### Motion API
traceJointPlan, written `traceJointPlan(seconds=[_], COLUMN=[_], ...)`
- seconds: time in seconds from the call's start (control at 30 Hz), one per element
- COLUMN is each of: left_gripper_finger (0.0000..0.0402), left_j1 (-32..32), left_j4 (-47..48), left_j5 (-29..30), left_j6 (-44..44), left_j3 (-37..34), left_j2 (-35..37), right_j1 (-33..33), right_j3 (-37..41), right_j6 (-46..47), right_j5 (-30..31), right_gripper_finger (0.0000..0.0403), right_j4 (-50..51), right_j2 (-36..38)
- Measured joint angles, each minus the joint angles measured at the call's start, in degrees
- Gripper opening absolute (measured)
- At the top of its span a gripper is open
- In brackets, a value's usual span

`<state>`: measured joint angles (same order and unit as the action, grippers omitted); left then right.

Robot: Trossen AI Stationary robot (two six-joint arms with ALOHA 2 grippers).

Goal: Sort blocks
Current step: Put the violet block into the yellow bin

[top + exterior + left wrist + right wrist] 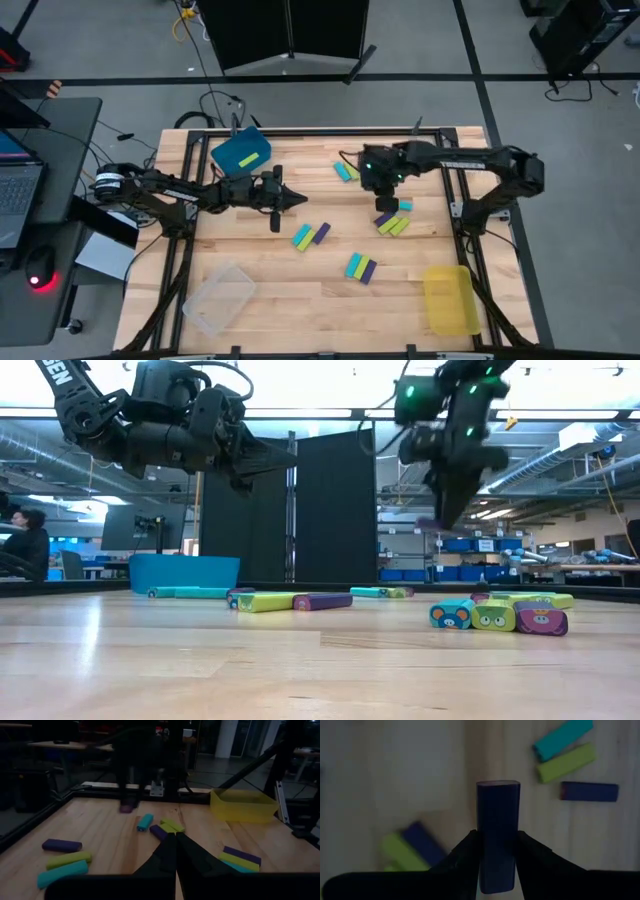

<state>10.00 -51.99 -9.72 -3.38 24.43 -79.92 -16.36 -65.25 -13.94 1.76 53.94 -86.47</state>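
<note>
right gripper (495, 851) is clamped on a purple block (497, 827) around 2 o'clock on the table (300, 290), left gripper (297, 201) hovers mid-table, jaws together

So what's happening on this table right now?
The right gripper is shut on a purple block, holding it up off the table over a small cluster of blocks. The left gripper hangs shut mid-table with nothing in it. Other cyan, green and purple blocks lie scattered in small groups. The blue bin already holds one green block; the yellow bin looks empty.
</note>
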Motion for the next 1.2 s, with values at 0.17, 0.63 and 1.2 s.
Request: traceJointPlan(seconds=[0.17, 0.63, 1.2], left_gripper_finger=[0.001, 0.001, 0.001], left_j1=[0.0, 0.0, 0.0], left_j4=[0.02, 0.36, 0.63], left_j5=[0.02, 0.04, -0.74], left_j6=[0.04, 0.09, 0.09], left_j3=[0.02, 0.04, 0.04], left_j2=[0.0, 0.0, 0.0], right_j1=[8.12, 33.72, 57.07], right_j3=[0.0, 0.0, 1.93], right_j6=[11.28, 46.55, 80.89], right_j5=[-1.37, -1.53, -1.49], right_gripper_finger=[0.0107, 0.0107, 0.0107], right_j4=[5.24, 13.1, 15.71], right_j2=[4.42, 11.67, 10.4])
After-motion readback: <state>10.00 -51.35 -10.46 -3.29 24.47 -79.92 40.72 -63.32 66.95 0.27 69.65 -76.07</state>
